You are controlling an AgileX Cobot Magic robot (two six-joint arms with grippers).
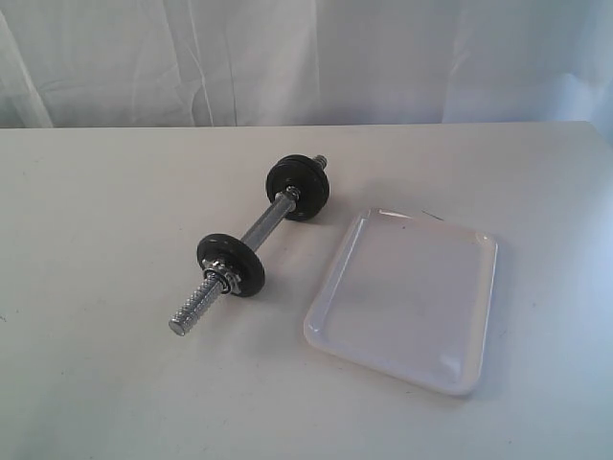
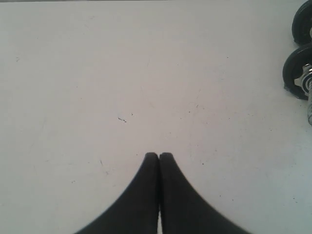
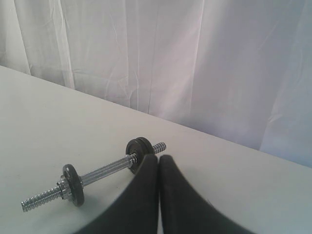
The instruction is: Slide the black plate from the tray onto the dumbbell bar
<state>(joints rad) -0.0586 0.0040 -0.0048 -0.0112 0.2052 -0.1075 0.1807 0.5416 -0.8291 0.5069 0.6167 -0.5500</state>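
Exterior view: the tray (image 1: 402,297) lies bare just beside the dumbbell bar (image 1: 259,228). The thicker black stack at the bar's far end looks to include the black plate (image 1: 299,189), already threaded on. That would explain why the left gripper (image 2: 159,156) and right gripper (image 3: 158,158) have their fingers pressed together, grasp nothing, and stand off from the bar.

Left hand (image 2: 159,156): two matte black fingers, smooth-surfaced, broad at the base, curving in to narrow rounded tips, with a thin seam between. Right hand (image 3: 158,158): same shape, same black finish, faint sheen along the edges.
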